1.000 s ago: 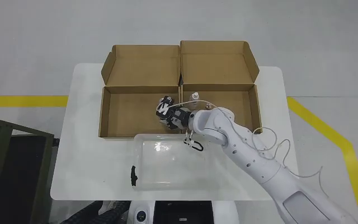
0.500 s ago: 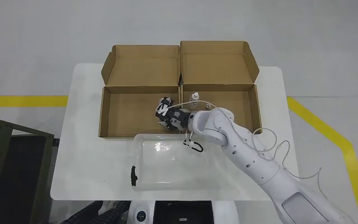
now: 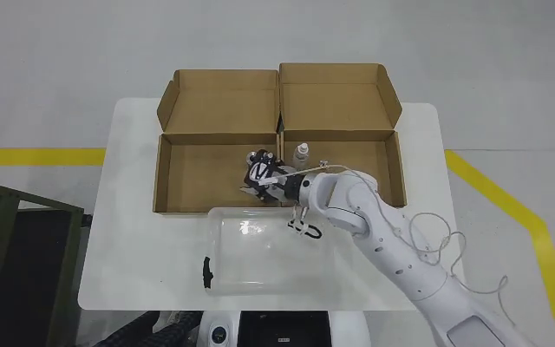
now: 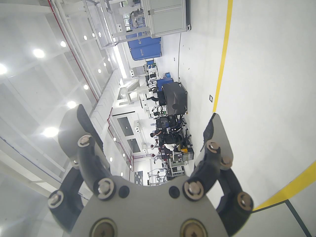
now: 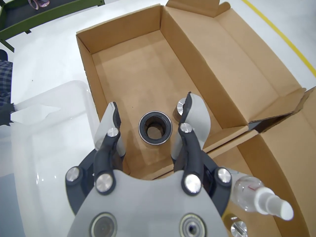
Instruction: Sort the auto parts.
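My right gripper [image 5: 151,101] [image 3: 259,169] hangs open over the right end of the left cardboard box [image 5: 118,36] [image 3: 199,178]. Directly below it a black ring-shaped bearing [image 5: 154,129] lies flat on the box floor, between the fingers but untouched. A small metal cylinder [image 5: 179,108] stands on the floor beside one finger. A black strip [image 3: 206,271] lies at the left edge of the empty clear plastic tray [image 3: 260,256] at the table's front. My left gripper [image 4: 148,114] is open and holds nothing, pointing out at the room.
The right cardboard box [image 3: 364,160] [image 5: 284,154] holds a clear spray bottle [image 3: 300,156] [image 5: 256,198] and a metal piece [image 5: 238,228]. Both box lids stand open at the far side. A green cart [image 5: 49,3] sits beyond the table's left edge.
My right arm has shifted slightly to the right above the left box, uncovering the spray bottle in the top view. The gripper stays over the same end of the box.
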### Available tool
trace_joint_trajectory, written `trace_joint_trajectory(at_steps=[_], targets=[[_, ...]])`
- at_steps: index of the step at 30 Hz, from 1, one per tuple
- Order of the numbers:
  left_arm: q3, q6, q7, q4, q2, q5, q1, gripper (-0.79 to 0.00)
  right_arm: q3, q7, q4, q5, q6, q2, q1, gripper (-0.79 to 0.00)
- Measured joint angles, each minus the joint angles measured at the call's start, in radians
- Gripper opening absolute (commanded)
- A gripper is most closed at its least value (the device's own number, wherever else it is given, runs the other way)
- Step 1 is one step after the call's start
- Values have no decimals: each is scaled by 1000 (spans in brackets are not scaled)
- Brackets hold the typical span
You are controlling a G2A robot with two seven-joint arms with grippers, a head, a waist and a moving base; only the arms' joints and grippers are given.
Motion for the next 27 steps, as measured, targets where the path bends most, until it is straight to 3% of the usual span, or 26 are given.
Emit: trace_joint_trajectory(at_steps=[10,16,27], targets=[[0,0,0,0,0,0,0,0,181,-104,-220,-95,-86,58,-209,-197],[0,0,0,0,0,0,0,0,322,-218,-323,-177,-111,92,-375,0],[0,0,0,0,0,0,0,0,579,-470,-404,-212,-76,129,-674,0]])
